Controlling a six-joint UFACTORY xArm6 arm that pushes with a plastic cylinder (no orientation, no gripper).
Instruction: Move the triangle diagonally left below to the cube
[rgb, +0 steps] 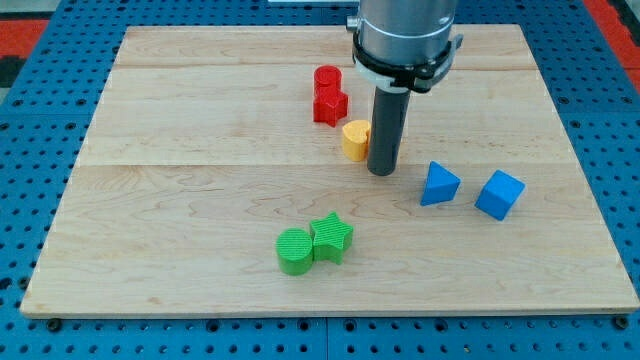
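Note:
A blue triangle (439, 184) lies on the wooden board (180, 200) at the view's right. A blue cube (499, 194) sits just to its right, a small gap between them. My tip (382, 171) rests on the board to the left of the triangle, a short way off and not touching it. A yellow heart-shaped block (354, 139) sits right against the rod's left side.
A red cylinder (328, 79) and a red star-like block (330, 104) stand together above the yellow block. A green cylinder (295, 251) and a green star (332, 238) touch each other near the view's bottom centre. A blue pegboard (40, 90) surrounds the board.

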